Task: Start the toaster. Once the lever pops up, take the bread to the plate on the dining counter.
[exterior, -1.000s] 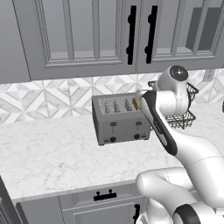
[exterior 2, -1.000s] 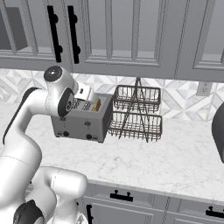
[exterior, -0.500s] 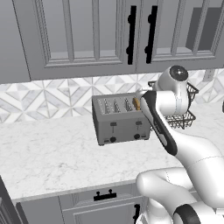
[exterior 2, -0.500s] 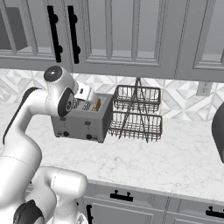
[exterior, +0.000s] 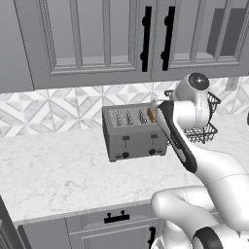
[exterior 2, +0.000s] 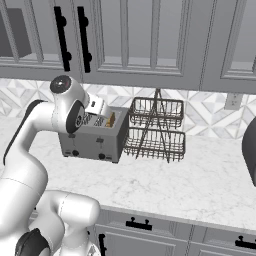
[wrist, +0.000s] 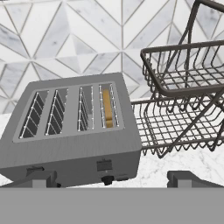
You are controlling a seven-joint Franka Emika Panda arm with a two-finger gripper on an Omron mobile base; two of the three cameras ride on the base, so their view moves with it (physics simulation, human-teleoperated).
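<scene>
The grey toaster (exterior: 133, 133) (exterior 2: 92, 140) (wrist: 74, 131) stands on the marble kitchen counter against the tiled wall. A tan slice of bread (wrist: 107, 107) (exterior: 151, 115) (exterior 2: 112, 120) sits low in its rightmost slot. Both dark levers on the front stand high, the right one (wrist: 104, 165) just above a black knob. My gripper (wrist: 114, 179) hovers above and in front of the toaster's right end, open, with nothing between its fingers. The plate and the dining counter are out of view.
A dark two-tier wire rack (exterior: 204, 121) (exterior 2: 155, 130) (wrist: 183, 100) stands close to the toaster's right side. A dark appliance (exterior 2: 250, 150) sits at the far right. Grey wall cabinets (exterior: 107, 39) hang overhead.
</scene>
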